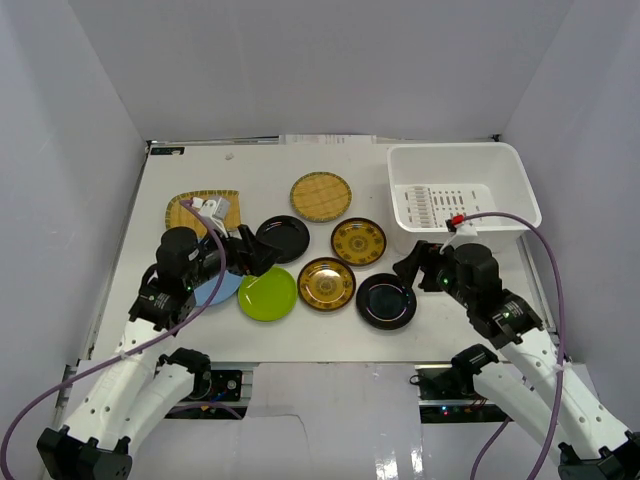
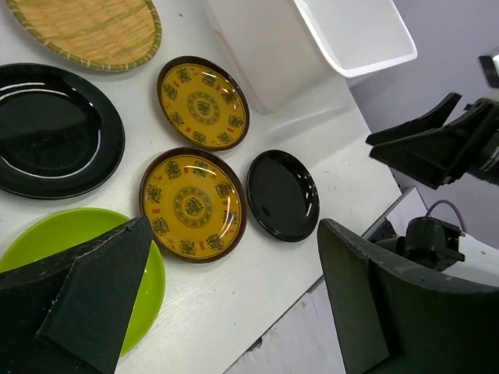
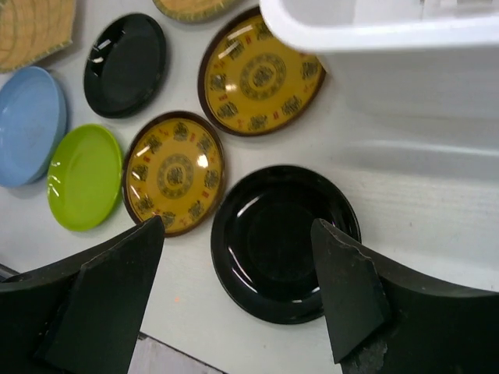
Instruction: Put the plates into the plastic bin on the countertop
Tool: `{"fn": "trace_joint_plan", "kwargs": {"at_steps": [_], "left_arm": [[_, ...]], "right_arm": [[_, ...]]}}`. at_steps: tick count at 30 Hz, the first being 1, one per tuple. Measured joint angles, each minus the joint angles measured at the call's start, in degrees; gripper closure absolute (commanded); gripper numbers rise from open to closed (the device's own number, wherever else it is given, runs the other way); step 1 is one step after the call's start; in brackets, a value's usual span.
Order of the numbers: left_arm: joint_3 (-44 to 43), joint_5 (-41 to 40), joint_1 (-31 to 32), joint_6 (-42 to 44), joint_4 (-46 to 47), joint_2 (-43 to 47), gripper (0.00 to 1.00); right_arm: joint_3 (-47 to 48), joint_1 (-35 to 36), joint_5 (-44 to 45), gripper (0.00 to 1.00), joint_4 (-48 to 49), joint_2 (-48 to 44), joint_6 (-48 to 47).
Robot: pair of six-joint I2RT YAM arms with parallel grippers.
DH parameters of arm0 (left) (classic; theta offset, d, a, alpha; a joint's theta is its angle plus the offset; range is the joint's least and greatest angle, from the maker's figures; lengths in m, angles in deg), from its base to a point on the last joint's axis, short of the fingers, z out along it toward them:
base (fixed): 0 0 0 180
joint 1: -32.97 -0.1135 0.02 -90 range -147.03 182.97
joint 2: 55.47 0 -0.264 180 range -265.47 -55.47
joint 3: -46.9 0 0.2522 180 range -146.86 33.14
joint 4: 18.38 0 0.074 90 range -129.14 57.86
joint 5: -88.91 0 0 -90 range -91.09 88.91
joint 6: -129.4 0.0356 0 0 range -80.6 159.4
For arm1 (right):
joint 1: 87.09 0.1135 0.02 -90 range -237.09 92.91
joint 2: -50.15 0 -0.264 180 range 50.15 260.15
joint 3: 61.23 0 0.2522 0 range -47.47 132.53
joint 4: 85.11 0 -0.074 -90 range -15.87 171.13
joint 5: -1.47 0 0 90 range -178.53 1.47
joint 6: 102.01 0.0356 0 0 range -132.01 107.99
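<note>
**A:** Where's everything?

**B:** All the plates (image 1: 321,195) lie flat on the countertop (image 1: 250,170), and none are in the bin (image 1: 452,149). The bin stands at the far right corner. One black plate (image 3: 284,241) lies near it, towards the near edge.

**A:** How will that one handle?

**B:** My guess is stiff and light. It's glossy, so probably slippery, and it might chip if dropped. It lies low, so the rim looks like the only hold: one finger slid under the lip, the other over it.

**A:** And the arms?

**B:** The right arm reaches forward with its wrist bent down. The right gripper (image 3: 238,224) hangs over that black plate, jaws spread wide, nothing between them. The left arm leans toward the middle. The left gripper (image 2: 234,226) hangs above the green plate (image 2: 62,238) and the other black plate, also wide apart and empty.

**A:** Any risk?

**B:** The pads could skate off the glaze, or nudge the black plate into the gold one beside it.
</note>
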Motion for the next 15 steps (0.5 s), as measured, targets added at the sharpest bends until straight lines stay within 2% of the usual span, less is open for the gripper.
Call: {"fn": "trace_joint_plan", "kwargs": {"at_steps": [7,12,15], "left_arm": [[-3.0,1.6,0.0,-3.1,-7.6,-0.4,0.02],[-3.4,3.7,0.0,-6.8,-14.2,1.8,0.02],[-3.5,2.8,0.0,-8.5,-20.1,2.4,0.12]], "right_arm": [[-5.0,-0.4,2.4,0.24,-6.8,-4.3,5.1],[-6.8,-2.0,3.3,0.29,-8.0,-5.7,6.8],[-8.6,-3.2,3.6,0.30,-8.7,-5.7,7.8]]}}
